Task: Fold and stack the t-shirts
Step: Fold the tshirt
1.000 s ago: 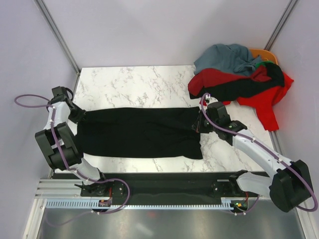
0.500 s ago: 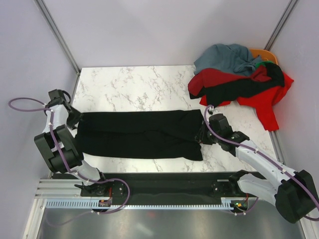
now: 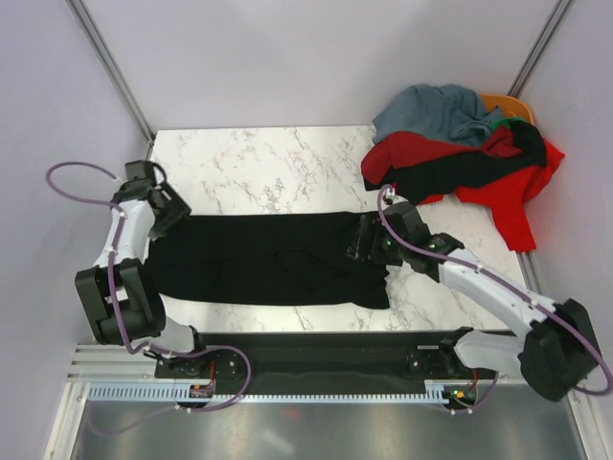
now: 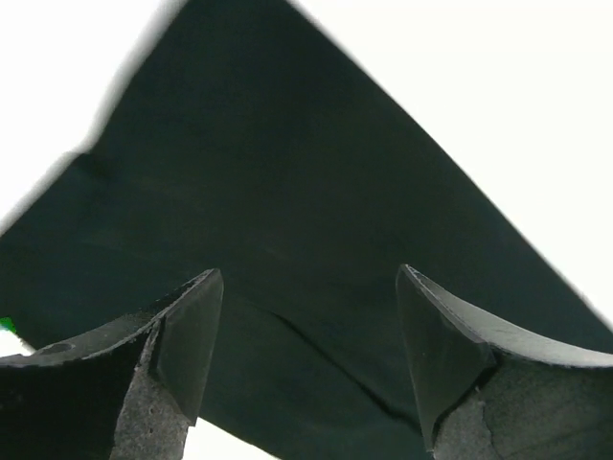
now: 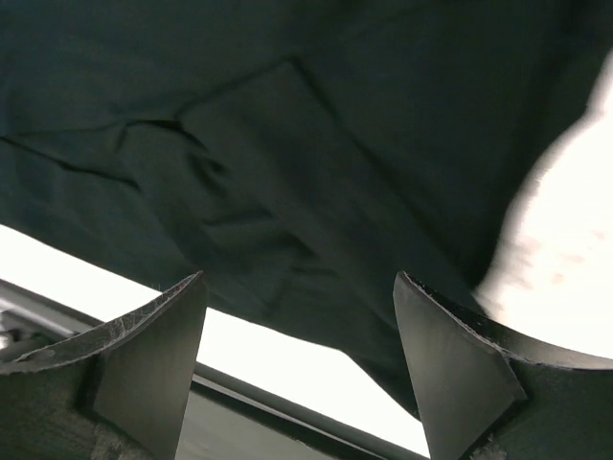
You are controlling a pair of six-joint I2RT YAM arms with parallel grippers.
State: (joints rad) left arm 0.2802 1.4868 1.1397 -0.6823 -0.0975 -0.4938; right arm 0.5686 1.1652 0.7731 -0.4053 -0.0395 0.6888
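Your left gripper [image 4: 305, 280] and right gripper [image 5: 299, 278] have shifted toward each other, fingers apart and empty. The black shirt [image 3: 268, 259] lies flat beneath them; treat this fold as laid.

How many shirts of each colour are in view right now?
Black: 2, the spread black shirt and the black shirt in the pile
Red: 1, the red shirt
Grey-blue: 1, the grey-blue shirt
Orange: 0, the orange thing is a basket, only a sliver showing
Green: 1, the green shirt, only a sliver showing
Total: 5, as far as the pile shows
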